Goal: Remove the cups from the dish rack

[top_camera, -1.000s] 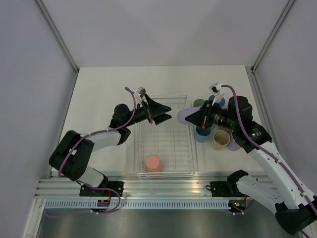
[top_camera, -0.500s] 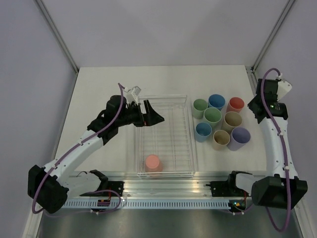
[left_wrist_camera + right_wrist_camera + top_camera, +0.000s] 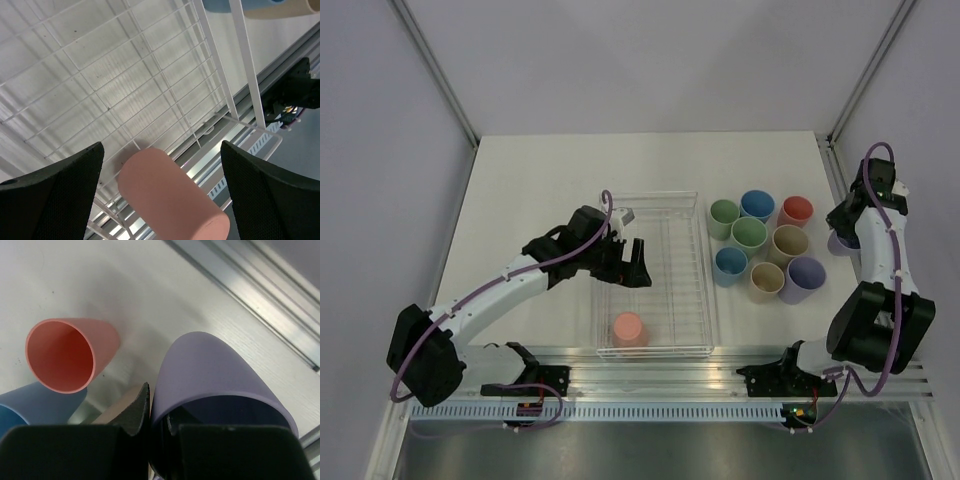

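The white wire dish rack (image 3: 692,262) sits mid-table. One salmon cup (image 3: 628,328) stands upside down at its near end. My left gripper (image 3: 631,263) is open and empty over the rack, a little beyond that cup. In the left wrist view the cup (image 3: 170,195) lies between my spread fingers (image 3: 50,195), untouched. My right gripper (image 3: 842,236) is at the table's right edge, shut on the wall of a lavender cup (image 3: 220,375), one finger inside and one outside.
Several cups stand upright in a cluster right of the rack: greens (image 3: 724,212), blues (image 3: 757,204), salmon (image 3: 797,211), beiges (image 3: 788,241), lavender (image 3: 803,278). The salmon cup (image 3: 70,352) is just beside my held cup. A metal rail (image 3: 650,378) runs along the near edge.
My left gripper moved from the rack's far end toward the salmon cup. My right arm swung from beside the rack to the table's right edge, where it holds a lavender cup.
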`<act>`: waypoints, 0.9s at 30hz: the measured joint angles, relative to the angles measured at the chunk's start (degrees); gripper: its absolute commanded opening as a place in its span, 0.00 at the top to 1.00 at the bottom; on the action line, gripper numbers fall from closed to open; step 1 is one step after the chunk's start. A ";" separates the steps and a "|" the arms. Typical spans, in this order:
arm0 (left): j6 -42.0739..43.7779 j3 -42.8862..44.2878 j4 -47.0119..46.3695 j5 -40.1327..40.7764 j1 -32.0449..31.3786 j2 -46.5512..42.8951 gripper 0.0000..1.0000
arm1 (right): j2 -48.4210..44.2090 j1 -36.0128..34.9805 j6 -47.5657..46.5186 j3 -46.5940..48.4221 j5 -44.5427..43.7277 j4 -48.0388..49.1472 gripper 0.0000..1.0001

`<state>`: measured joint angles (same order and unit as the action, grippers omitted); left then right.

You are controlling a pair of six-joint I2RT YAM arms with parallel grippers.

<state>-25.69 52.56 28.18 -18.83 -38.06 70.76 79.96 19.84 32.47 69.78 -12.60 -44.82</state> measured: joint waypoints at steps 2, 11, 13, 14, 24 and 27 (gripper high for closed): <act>0.98 0.00 0.46 0.33 -1.36 0.48 0.00 | 2.73 0.42 -0.46 -0.07 3.13 0.76 0.99; 4.13 0.02 2.01 0.83 -5.64 1.44 0.00 | 11.41 0.17 -1.60 -4.28 10.95 3.41 0.99; 4.59 0.02 2.29 0.85 -6.36 1.90 0.00 | 12.59 0.11 -1.79 -4.74 11.47 4.28 0.99; 4.76 0.02 2.56 0.90 -6.71 2.05 0.00 | 12.94 -0.07 -1.81 -5.07 11.63 4.68 0.99; 5.51 0.02 3.52 1.03 -8.35 2.32 0.00 | 12.98 -0.50 -2.29 -5.33 11.54 5.44 0.77; 5.55 0.55 4.11 1.27 -8.70 2.60 0.00 | 12.98 -0.50 -2.23 -5.33 11.45 5.31 0.64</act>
<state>-20.14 53.10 32.29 -17.56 -46.76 73.36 92.95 19.33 30.24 64.45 -1.15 -39.51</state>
